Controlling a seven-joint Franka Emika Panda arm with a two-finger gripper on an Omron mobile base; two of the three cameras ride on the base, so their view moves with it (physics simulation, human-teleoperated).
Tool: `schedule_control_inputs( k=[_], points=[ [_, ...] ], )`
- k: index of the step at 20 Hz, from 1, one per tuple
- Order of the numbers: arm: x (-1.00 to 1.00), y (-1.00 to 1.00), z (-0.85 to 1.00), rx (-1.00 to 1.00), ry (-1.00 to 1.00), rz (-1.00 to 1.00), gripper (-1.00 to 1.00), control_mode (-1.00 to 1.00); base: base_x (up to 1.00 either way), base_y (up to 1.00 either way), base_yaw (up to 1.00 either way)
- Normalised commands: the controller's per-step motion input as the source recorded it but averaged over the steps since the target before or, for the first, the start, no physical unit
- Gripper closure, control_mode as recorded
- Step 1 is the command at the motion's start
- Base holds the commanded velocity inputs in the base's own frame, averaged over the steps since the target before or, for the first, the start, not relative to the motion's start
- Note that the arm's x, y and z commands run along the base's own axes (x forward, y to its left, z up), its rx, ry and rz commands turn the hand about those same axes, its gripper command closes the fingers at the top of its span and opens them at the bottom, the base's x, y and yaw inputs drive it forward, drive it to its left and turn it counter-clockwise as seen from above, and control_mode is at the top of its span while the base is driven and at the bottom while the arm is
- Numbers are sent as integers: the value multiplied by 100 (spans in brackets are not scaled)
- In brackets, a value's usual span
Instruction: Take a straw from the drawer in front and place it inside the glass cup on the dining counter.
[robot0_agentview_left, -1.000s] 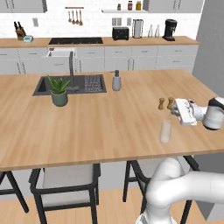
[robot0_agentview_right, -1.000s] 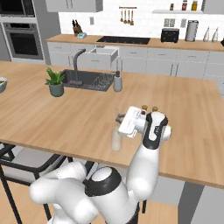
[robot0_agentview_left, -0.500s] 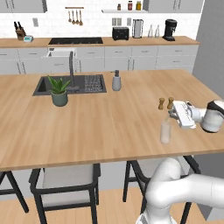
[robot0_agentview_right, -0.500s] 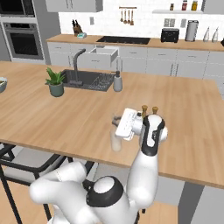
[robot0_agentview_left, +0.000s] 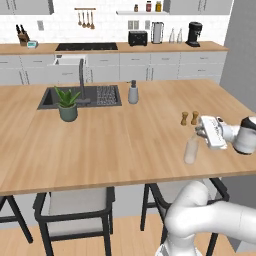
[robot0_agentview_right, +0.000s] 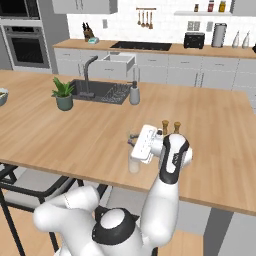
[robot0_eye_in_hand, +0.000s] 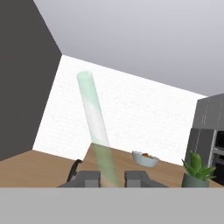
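Above the dining counter (robot0_agentview_left: 100, 145), the gripper (robot0_eye_in_hand: 112, 178) is open around the straw (robot0_eye_in_hand: 95, 127) inside the glass cup (robot0_agentview_left: 190, 151)

The table (robot0_agentview_left: 100, 145) is light wood with a smooth, matt grain. The glass cup (robot0_agentview_left: 190, 151) looks like clear, colourless glass, nearly see-through against the wood. The straw (robot0_eye_in_hand: 94, 118) is pale and translucent with a faint green tint, smooth like plastic. The end effector (robot0_eye_in_hand: 111, 178) has matt grey fingertips (robot0_eye_in_hand: 89, 178) and a glossy white shell. The sink (robot0_agentview_left: 82, 97) is dark and matt.
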Motion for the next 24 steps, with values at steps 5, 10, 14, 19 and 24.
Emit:
schedule_control_inputs(
  k=[5, 10, 14, 19, 24],
  points=[
    [-4, -1, 8, 0, 0, 0, 100, -100, 0, 0, 0],
    [-15, 0, -1, 0, 0, 0, 100, -100, 0, 0, 0],
    [-1, -5, -11, 0, 0, 0, 100, -100, 0, 0, 0],
    [12, -5, -11, 0, 0, 0, 100, -100, 0, 0, 0],
    [1, -5, -11, 0, 0, 0, 100, -100, 0, 0, 0]
  ],
)
